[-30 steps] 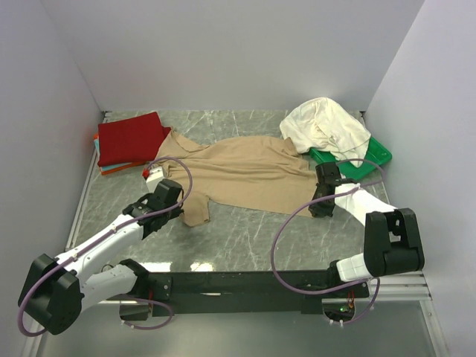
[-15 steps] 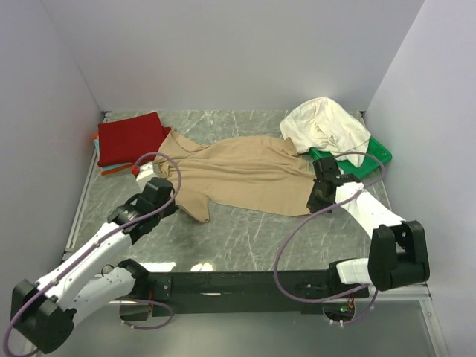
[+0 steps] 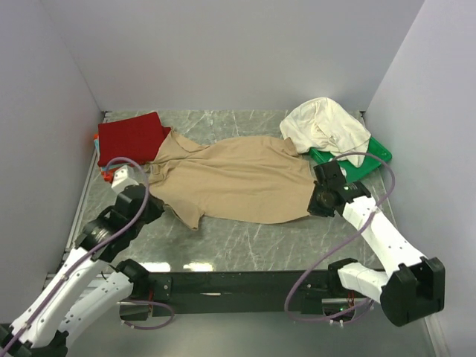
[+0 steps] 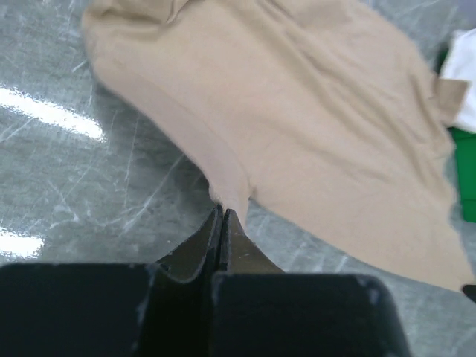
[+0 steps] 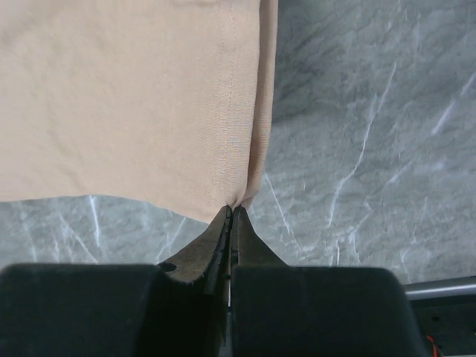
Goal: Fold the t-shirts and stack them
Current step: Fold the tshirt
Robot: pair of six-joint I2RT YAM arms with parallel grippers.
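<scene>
The left claw and right claw are clamped on the tan shirt, spread on the counter; the red shirt is folded, the white shirt not yet.

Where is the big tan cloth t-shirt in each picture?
Top external: the tan cloth t-shirt lies spread across the middle.
Left wrist: it fills the top, one edge pinched by the left tool.
Right wrist: it fills the upper left, corner pinched by the right tool.
Shared landmark: the grey marble tabletop.
</scene>
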